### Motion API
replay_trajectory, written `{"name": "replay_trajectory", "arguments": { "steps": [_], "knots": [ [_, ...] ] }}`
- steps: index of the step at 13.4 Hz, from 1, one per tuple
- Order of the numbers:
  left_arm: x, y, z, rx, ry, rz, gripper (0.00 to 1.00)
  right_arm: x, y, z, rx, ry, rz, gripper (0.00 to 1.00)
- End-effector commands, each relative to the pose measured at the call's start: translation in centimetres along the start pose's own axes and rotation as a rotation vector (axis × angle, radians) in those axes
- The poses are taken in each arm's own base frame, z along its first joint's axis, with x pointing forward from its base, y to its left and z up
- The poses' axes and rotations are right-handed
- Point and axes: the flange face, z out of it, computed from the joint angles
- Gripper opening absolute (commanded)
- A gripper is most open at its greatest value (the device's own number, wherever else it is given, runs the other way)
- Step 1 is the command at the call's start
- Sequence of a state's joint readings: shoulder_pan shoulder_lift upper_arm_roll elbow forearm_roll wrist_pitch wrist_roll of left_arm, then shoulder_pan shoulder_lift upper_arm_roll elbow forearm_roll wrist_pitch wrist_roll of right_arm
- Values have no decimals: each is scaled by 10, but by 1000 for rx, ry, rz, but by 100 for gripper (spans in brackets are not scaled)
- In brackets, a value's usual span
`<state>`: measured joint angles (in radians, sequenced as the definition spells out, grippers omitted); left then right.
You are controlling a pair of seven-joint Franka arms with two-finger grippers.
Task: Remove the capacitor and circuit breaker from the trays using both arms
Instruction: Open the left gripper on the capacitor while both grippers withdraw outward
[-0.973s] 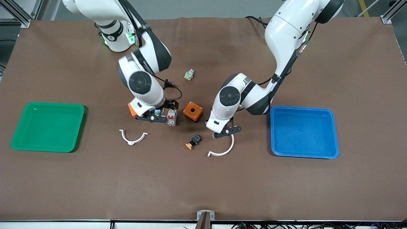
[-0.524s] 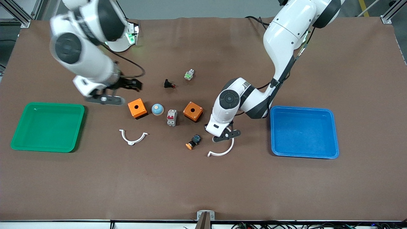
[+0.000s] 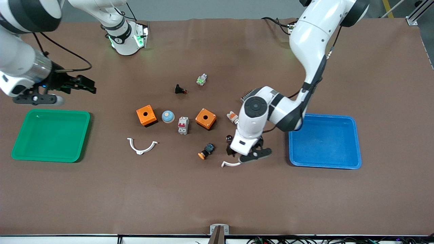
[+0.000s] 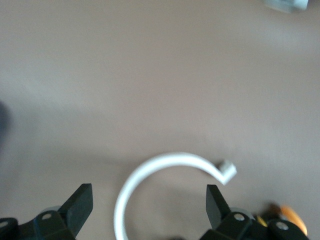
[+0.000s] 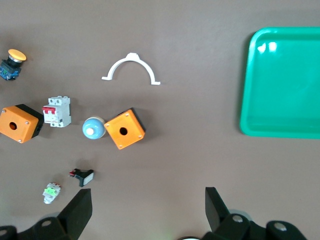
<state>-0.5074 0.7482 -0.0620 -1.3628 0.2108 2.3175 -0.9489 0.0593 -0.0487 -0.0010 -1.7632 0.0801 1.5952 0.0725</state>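
Observation:
The breaker [image 3: 183,125], a light-grey block with red levers, stands on the table between a blue dome and an orange box; it also shows in the right wrist view [image 5: 56,111]. The capacitor [image 3: 229,138], a tiny black cylinder, sits on the table beside the left arm's hand. My left gripper [image 3: 244,149] is open and empty, low over a white curved clip [image 4: 150,175]. My right gripper [image 3: 84,86] is open and empty, up over the table at the right arm's end, beside the green tray [image 3: 51,111].
Two orange boxes [image 3: 146,115] [image 3: 205,119], a blue dome [image 3: 168,116], an orange-capped button [image 3: 205,151], a white-orange part [image 3: 232,116], a black part with red tip [image 3: 180,89], a green-white part [image 3: 201,80] and a second white clip [image 3: 141,147] lie mid-table. A blue tray [image 3: 322,116] sits at the left arm's end.
My right gripper swung away from the breaker toward the green tray, empty. My left gripper shifted over the white clip, uncovering the capacitor and the white-orange part.

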Motion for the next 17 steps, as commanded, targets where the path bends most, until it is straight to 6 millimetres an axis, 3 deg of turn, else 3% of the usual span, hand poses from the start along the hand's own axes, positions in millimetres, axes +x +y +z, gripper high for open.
{"name": "replay_trajectory", "arguments": {
  "steps": [1, 4, 6, 7, 10, 14, 17],
  "knots": [
    [59, -53, -49, 58, 82, 48, 100, -1, 25, -15, 14, 22, -24, 100],
    [116, -132, -75, 124, 60, 68, 100, 0, 25, -26, -16, 48, -31, 100],
    [137, -171, -103, 158, 36, 75, 100, 2, 18, -41, -38, 87, -40, 100],
    [140, -178, -119, 170, 32, 96, 100, 4, 18, -50, -54, 112, -36, 100],
    [158, -225, -168, 195, 6, 102, 100, 16, 18, -63, -70, 145, -42, 100],
    [158, -267, -228, 232, -50, 121, 100, 36, 21, -47, -57, 122, -30, 100],
    [154, -302, -275, 251, -88, 120, 100, 39, 19, -62, -56, 156, -33, 100]
  ]
}}
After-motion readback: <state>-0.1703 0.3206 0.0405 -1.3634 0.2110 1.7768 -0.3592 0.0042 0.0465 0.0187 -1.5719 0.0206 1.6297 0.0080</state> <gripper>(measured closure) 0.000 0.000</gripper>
